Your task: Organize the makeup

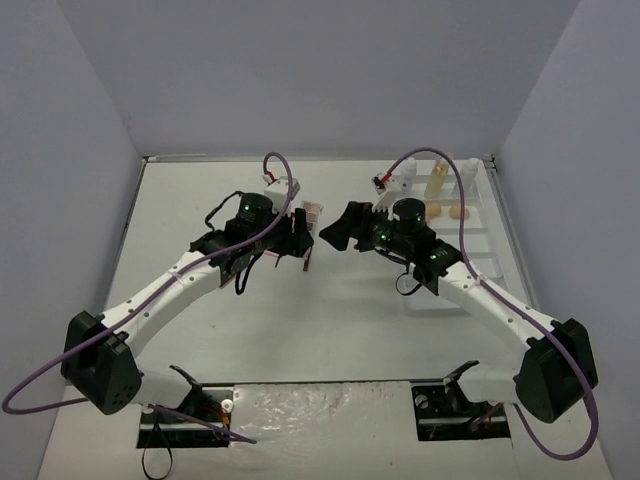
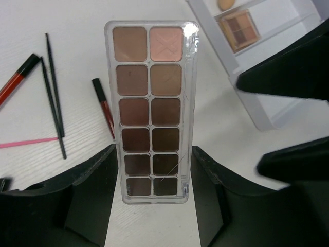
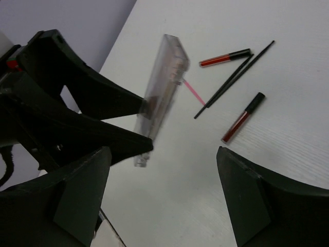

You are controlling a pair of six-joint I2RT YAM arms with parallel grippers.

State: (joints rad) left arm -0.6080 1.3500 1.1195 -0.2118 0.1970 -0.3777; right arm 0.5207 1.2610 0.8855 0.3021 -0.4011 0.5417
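Brown-toned eyeshadow palette (image 2: pixel 151 110) is clamped at its lower end between the left fingers (image 2: pixel 92 195) and held up over the bench (image 3: pixel 288 41). The right fingers (image 3: pixel 257 200) stand wide and empty, facing it close by. Step in hand: apparently a handover. Next, the right fingers need a square grip on the free end, then a carry to the white tray (image 2: pixel 262 116).

No readable text, brand or number shows on the eyeshadow palette (image 2: pixel 151 110) or elsewhere.

Two palettes (image 2: pixel 151 110), two lip tubes (image 2: pixel 105 108), two black brushes (image 2: pixel 54 85)
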